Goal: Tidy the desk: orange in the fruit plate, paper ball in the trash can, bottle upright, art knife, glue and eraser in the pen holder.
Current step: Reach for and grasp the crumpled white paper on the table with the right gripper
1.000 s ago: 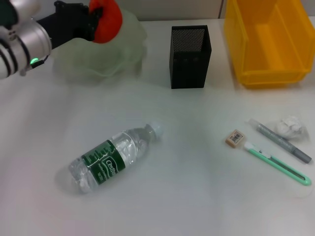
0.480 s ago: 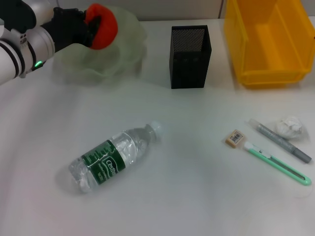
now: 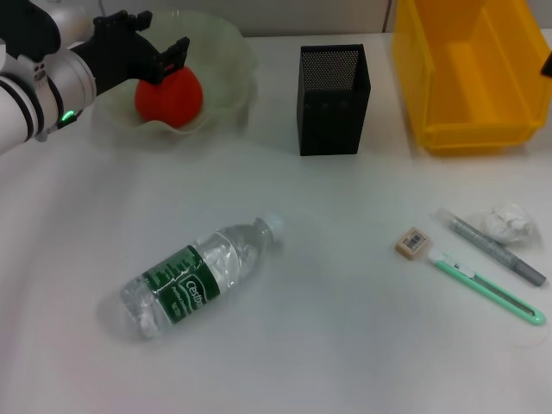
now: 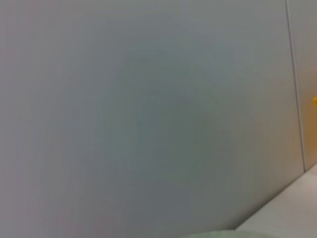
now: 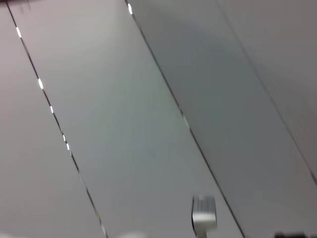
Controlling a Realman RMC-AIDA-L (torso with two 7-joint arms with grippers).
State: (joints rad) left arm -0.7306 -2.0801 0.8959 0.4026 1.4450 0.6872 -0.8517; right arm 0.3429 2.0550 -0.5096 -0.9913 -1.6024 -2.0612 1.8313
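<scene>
The orange (image 3: pixel 169 97) rests inside the pale green fruit plate (image 3: pixel 228 52) at the back left. My left gripper (image 3: pixel 155 39) hovers just above and behind the orange, open, its black fingers apart and holding nothing. A clear bottle (image 3: pixel 194 280) with a green label lies on its side in the middle of the desk. At the right lie the eraser (image 3: pixel 412 242), the green art knife (image 3: pixel 487 289), the grey glue stick (image 3: pixel 496 248) and the white paper ball (image 3: pixel 509 222). The black mesh pen holder (image 3: pixel 332 99) stands at the back centre. The left wrist view shows only the fruit plate's rim and a bit of the yellow bin, the right wrist view shows no task object, and the right gripper is out of view.
A yellow bin (image 3: pixel 470 73), the trash can, stands at the back right beside the pen holder. The white desk (image 3: pixel 345 345) spreads between the bottle and the small items at the right.
The left gripper lowered the orange into the fruit plate and let go; its fingers have spread and the orange now sits on the plate.
</scene>
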